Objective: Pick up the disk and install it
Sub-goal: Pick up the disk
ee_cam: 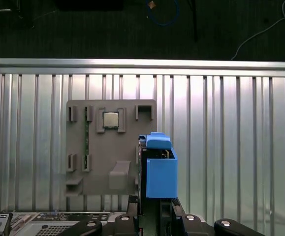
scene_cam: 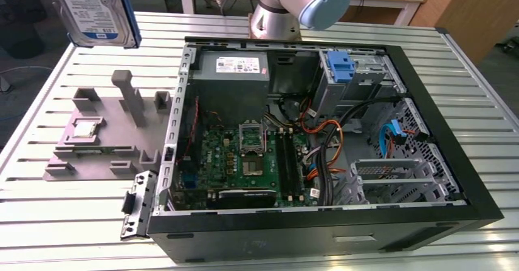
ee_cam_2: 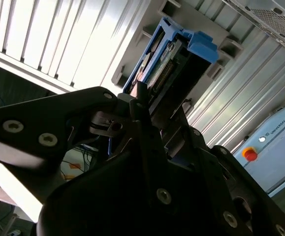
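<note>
Hanging in the air over the exterior view's left side, the disk [scene_cam: 91, 10] was well clear of the tabletop [scene_cam: 73, 234], label facing outward and blue bracket along its edge. In both wrist views the gripper [ee_cam: 154, 219] was clenched on it, its fingers [ee_cam_2: 141, 101] pressed against the flat faces with the bracket end pointing away from the wrist. Below sat the grey holder [scene_cam: 106, 131], the small processor chip [scene_cam: 85, 128] resting in its own pocket, and none of it touched the disk.

By my reckoning the pick-up was done and the carry toward the open computer case [scene_cam: 454, 180] was the step in hand; the install had not begun. Seating the disk would call for swinging it across to the drive cages [scene_cam: 389, 177] on the case's far side, squaring the bracket with the opening, and keeping clear of the loose cables [scene_cam: 329, 143] nearby. Which bay was meant, I couldn't tell.
</note>
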Motion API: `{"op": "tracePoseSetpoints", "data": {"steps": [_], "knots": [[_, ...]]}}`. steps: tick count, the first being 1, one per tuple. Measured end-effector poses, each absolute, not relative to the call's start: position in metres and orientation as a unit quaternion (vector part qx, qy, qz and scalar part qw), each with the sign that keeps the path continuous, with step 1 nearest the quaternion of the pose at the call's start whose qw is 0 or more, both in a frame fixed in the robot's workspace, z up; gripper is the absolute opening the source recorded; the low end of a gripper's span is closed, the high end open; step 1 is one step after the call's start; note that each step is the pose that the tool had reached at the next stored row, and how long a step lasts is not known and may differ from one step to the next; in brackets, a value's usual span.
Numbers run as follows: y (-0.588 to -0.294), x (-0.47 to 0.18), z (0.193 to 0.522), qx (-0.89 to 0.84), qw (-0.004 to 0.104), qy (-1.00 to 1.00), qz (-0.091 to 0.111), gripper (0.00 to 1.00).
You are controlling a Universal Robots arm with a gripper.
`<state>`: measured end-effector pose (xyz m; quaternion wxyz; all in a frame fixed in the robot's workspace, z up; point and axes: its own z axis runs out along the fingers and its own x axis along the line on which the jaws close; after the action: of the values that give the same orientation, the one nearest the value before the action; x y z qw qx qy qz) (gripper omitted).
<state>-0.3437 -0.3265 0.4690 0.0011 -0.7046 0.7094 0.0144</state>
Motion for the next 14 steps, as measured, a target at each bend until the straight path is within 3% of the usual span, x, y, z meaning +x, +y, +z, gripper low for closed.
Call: {"op": "tracePoseSetpoints", "data": {"steps": [14], "knots": [[-0.3265, -0.3386, 0.4690, -0.705, 0.001, 0.709, 0.014, 0.35]]}}
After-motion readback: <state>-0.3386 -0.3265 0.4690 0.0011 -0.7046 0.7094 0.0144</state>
